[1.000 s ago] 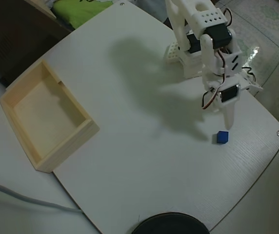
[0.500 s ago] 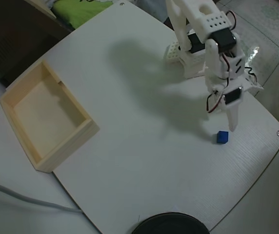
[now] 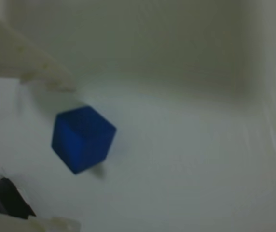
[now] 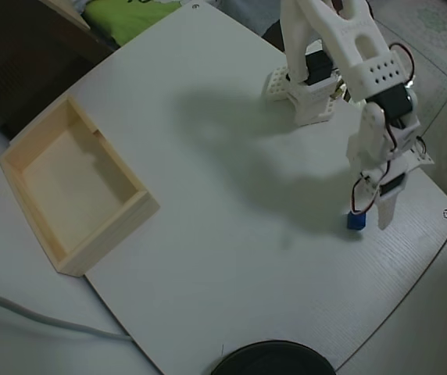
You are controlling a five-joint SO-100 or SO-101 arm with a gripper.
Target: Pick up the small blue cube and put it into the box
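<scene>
While the overhead view is looking straight down, the white arm is reaching out over the right side of the white table, and its gripper is hanging right at the small blue cube, one pale finger pointing down just to the cube's right. The cube is sitting on the tabletop, well apart from the box, which is lying far off to the left with nothing showing inside. Whether the jaws are parted or clenched is not showing from up here. A dark round object is peeking in at the bottom edge.

Over in the wrist view, blurred, the cube is filling the left-centre, resting on the table with a pale finger slanting in above it, not clearly touching. The second finger is not clearly showing, so the grip is impossible to call.
</scene>
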